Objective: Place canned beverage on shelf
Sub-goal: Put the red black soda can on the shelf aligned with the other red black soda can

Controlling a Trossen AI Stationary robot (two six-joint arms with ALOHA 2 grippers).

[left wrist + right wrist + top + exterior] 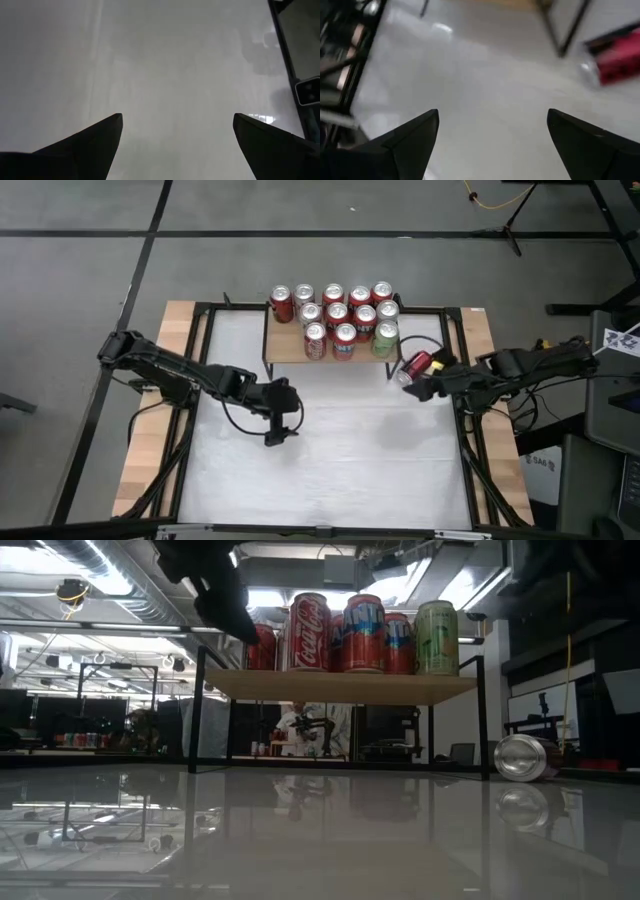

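A red canned beverage (416, 364) lies on its side on the white table, just right of the shelf (290, 348); the low view shows its silver end (527, 757). The shelf, a light-wood top on black legs (340, 686), carries several upright cans (340, 312). My right gripper (410, 388) hovers open just on the near side of the lying can, which shows off to one side of its fingers (615, 60). My left gripper (278, 435) hangs open over bare table at centre left, with nothing between its fingers (177, 120).
Black frame rails (468, 430) run along the table's left and right sides, with wooden edge strips (150, 430) outside them. A black cable (425, 342) loops near the lying can. The white surface (350, 470) spreads out on the near side of the shelf.
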